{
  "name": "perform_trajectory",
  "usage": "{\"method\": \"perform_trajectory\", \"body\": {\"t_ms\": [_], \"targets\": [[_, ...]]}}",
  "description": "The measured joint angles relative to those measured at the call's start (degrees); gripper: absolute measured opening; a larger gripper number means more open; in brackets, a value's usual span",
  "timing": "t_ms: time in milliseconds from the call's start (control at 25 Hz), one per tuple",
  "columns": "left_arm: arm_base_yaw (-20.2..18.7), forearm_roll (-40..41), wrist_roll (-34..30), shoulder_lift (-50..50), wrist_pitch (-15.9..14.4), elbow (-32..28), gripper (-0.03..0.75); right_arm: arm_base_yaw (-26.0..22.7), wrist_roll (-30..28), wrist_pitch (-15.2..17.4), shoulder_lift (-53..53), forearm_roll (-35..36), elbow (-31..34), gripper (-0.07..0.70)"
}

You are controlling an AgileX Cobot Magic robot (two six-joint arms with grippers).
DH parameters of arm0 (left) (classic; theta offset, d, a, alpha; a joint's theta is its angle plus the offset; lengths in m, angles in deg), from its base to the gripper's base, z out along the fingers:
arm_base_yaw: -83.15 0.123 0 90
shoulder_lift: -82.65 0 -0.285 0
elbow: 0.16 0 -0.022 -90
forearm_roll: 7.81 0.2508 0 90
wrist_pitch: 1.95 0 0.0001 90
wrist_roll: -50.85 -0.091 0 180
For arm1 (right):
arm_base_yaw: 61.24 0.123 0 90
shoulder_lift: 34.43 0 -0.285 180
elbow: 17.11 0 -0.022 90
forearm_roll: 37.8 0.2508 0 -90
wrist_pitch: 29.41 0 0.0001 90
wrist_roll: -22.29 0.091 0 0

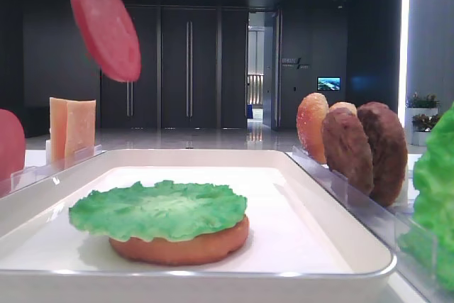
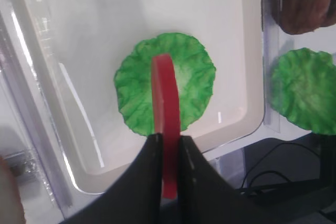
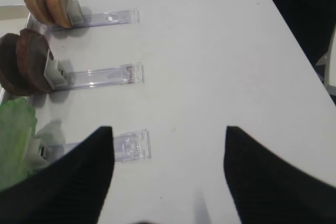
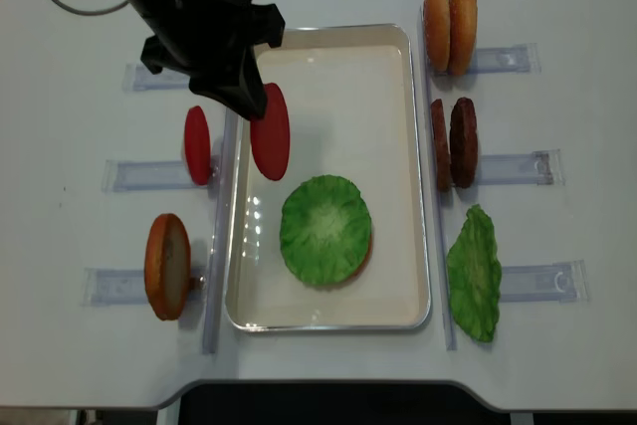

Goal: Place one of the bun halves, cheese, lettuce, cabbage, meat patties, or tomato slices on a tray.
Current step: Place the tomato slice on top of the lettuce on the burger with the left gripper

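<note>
The left gripper (image 2: 168, 153) is pinching one tomato slice (image 4: 270, 131) edge-on above the tray (image 4: 393, 57), upper left of centre. A second tomato slice (image 4: 197, 144) is standing left of it. Two lettuce pieces, two patties (image 4: 453, 143) are showing. The right gripper (image 3: 168, 156) is spread wide, holding nothing.

White tray (image 4: 418, 176) holding a bright green lettuce leaf (image 4: 325, 229) over an orange-brown bun (image 1: 181, 248). Red tomato slice (image 4: 270, 131) above the tray. Dark brown patties (image 4: 452, 143) right; pale orange cheese (image 1: 72, 128) far left.
</note>
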Motion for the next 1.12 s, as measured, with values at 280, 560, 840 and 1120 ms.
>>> {"method": "perform_trajectory", "body": {"t_ms": [280, 560, 840, 1120], "targets": [[0.0, -4.6, -5.3, 0.3, 0.0, 0.0, 0.048, 0.0, 0.0, 0.0, 0.0, 0.0, 0.0, 0.434], [1.2, -8.7, -11.6, 0.3, 0.0, 0.0, 0.048, 0.0, 0.0, 0.0, 0.0, 0.0, 0.0, 0.434], [2.5, -17.3, -18.2, 0.4, 0.0, -3.6, 0.048, 0.0, 0.0, 0.0, 0.0, 0.0, 0.0, 0.434], [3.8, -25.2, -27.4, 0.4, 2.1, -11.6, 0.048, 0.0, 0.0, 0.0, 0.0, 0.0, 0.0, 0.434]]}}
